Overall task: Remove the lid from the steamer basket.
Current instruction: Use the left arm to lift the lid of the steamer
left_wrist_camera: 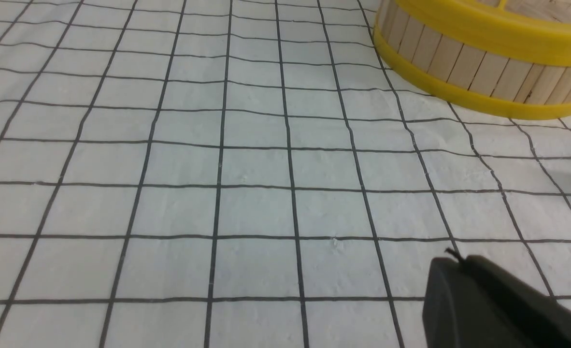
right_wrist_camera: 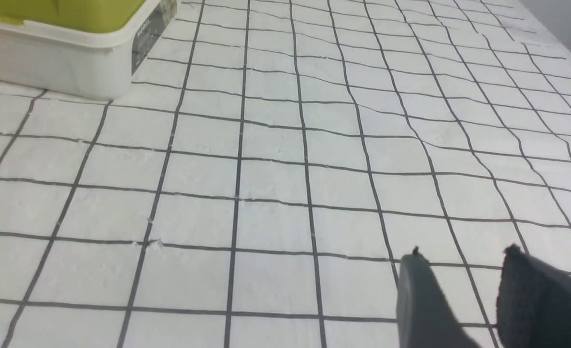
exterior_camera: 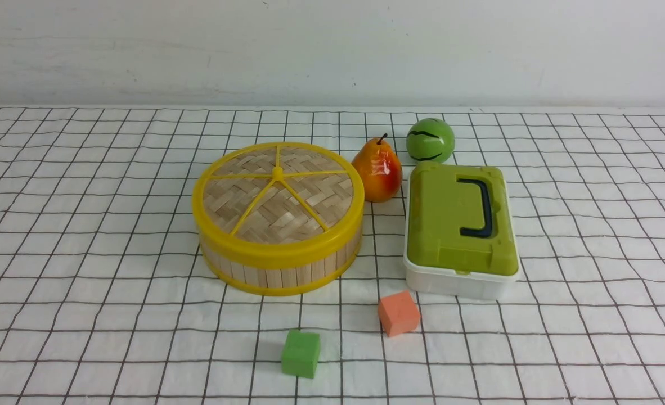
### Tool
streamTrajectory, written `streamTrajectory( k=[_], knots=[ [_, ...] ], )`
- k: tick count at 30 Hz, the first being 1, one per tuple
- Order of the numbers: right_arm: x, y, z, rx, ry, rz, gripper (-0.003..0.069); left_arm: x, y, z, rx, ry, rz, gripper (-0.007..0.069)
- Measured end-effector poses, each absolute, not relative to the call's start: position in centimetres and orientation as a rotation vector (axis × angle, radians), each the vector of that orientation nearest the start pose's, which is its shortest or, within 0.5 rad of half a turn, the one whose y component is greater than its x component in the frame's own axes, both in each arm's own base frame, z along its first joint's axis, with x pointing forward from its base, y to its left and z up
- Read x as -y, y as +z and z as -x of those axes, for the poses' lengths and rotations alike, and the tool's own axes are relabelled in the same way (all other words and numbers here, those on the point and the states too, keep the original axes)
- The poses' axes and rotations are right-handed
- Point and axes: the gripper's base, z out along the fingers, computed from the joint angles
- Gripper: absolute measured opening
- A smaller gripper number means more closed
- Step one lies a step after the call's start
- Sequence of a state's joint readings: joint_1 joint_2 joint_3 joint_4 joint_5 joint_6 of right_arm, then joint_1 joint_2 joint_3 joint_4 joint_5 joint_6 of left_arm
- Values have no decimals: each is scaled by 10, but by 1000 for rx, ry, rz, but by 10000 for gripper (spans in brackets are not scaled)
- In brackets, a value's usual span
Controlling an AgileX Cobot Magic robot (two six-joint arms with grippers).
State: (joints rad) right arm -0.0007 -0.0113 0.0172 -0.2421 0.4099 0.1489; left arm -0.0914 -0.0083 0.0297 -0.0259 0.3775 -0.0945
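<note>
While the lid point(exterior_camera: 278, 191) sits on the basket point(exterior_camera: 279, 273), left gripper point(left_wrist_camera: 453, 263) jaws press together and right gripper point(right_wrist_camera: 464, 254) jaws stand spread

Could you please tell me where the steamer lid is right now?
In the front view the lid sits on the steamer basket, left of centre, with the pear just to its right.

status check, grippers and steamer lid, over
Left gripper shut, empty, well away from the steamer basket. Right gripper open, empty. Lid seated on the basket, untouched. Nothing on top; pear close beside it.
</note>
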Motion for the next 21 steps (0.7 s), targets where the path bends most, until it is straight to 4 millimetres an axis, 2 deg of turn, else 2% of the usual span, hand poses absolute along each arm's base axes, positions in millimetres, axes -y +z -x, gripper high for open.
streamTrajectory(
  k=[21],
  knots=[
    [9, 172, -51, -1890, -141, 4, 240, 6, 170, -52, -1885, -153, 19, -5]
  ],
)
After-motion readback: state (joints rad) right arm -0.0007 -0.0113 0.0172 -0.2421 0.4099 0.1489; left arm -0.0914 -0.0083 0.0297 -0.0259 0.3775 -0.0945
